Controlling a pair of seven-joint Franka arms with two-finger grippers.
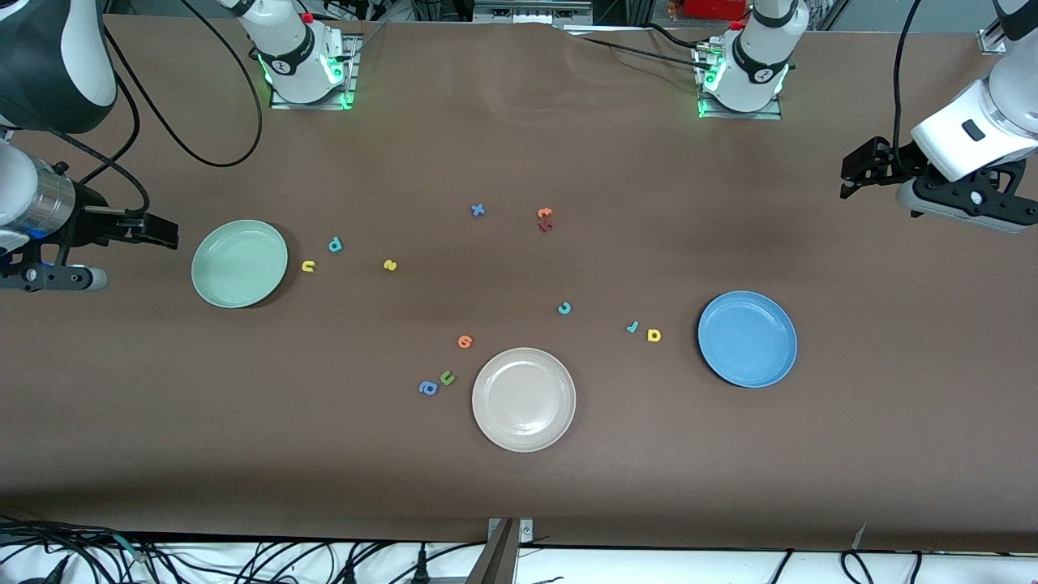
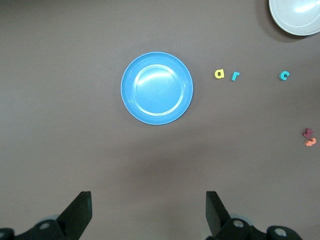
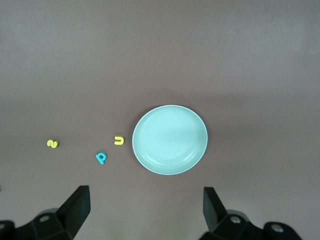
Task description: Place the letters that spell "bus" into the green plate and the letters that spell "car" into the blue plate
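Note:
The green plate (image 1: 239, 264) (image 3: 169, 139) lies bare toward the right arm's end. Beside it lie the yellow "u" (image 1: 308, 266) (image 3: 118, 140), teal "b" (image 1: 335, 244) (image 3: 101, 158) and yellow "s" (image 1: 390, 264) (image 3: 52, 143). The blue plate (image 1: 747, 338) (image 2: 156, 87) lies bare toward the left arm's end, with the yellow "a" (image 1: 654, 335) (image 2: 219, 74), teal "r" (image 1: 632, 328) (image 2: 235, 76) and teal "c" (image 1: 564, 308) (image 2: 284, 75) beside it. My right gripper (image 1: 158, 231) (image 3: 146, 212) hangs open over the table's end past the green plate. My left gripper (image 1: 851, 174) (image 2: 148, 215) hangs open over the other end.
A beige plate (image 1: 524, 398) (image 2: 297, 15) lies nearest the front camera. By it lie an orange letter (image 1: 465, 341), a green "u" (image 1: 447, 378) and a blue "a" (image 1: 427, 388). Mid-table are a blue "x" (image 1: 478, 210), an orange letter (image 1: 544, 213) and a dark red one (image 1: 545, 226).

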